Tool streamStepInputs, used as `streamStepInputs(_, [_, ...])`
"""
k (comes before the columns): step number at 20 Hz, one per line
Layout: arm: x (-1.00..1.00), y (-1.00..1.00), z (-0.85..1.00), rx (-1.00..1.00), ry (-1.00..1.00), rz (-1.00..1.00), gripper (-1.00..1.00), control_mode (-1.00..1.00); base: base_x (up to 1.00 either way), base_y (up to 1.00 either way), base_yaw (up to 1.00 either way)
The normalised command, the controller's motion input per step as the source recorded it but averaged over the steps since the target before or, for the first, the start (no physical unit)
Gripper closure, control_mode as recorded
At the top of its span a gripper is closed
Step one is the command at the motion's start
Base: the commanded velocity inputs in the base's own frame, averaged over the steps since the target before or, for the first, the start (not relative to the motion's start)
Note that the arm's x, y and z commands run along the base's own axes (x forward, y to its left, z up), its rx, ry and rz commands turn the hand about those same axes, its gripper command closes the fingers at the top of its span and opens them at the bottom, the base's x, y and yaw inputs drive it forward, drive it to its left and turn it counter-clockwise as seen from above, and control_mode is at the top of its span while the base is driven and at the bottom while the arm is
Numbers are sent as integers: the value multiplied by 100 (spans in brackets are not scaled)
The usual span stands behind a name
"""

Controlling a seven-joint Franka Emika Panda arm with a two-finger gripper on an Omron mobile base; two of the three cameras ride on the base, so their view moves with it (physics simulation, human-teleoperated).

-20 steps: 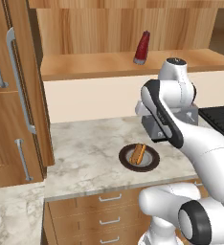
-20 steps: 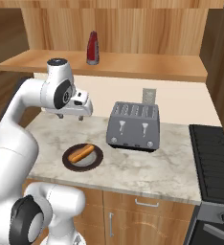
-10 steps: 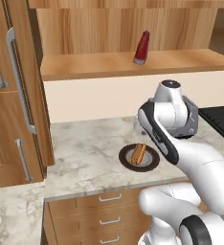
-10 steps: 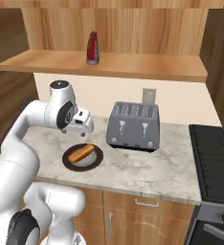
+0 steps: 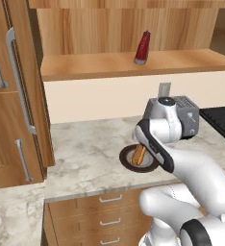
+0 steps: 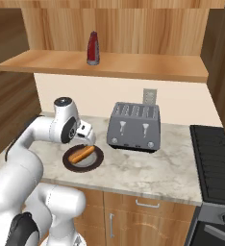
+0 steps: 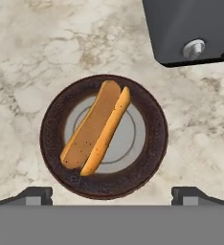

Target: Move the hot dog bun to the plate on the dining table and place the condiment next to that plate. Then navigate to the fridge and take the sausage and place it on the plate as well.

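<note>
The orange-tan hot dog bun point(image 7: 97, 127) lies on a dark brown-rimmed round plate point(image 7: 51, 139) on the marbled kitchen counter, seen also as the bun point(image 6: 82, 153) and the bun point(image 5: 139, 153). My gripper point(image 7: 112, 194) hangs directly above it, open, with its fingertips point(image 7: 35, 194) wide apart on either side of the dark plate and nothing between them. From the right base, the gripper point(image 6: 89, 140) sits just over the bun. The red condiment bottle point(image 6: 92, 48) stands upright on the wooden shelf above. The pale grey plate, dining table, fridge and sausage are out of view.
A dark grey toaster point(image 6: 135, 126) stands close to the right of the dark plate. A black stovetop point(image 6: 215, 158) lies further right. The wooden shelf point(image 5: 133, 65) overhangs the counter's back. Tall wooden cabinets with metal handles point(image 5: 18, 81) rise at the left.
The arm has folded down and the hand has dropped from well above the counter to just over the bun. The bun, plate and bottle have not moved.
</note>
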Motion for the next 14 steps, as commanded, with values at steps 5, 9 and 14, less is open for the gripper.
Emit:
streamStepInputs(5, [22, 0, -40, 1, 0, -6, -100, -100, 0, 0, 0])
streamStepInputs(9, [20, 2, -38, 1, 0, -8, -100, -100, 0, 0, 0])
streamStepInputs(14, [21, 10, -26, 2, 0, -6, -100, -100, 0, 0, 0])
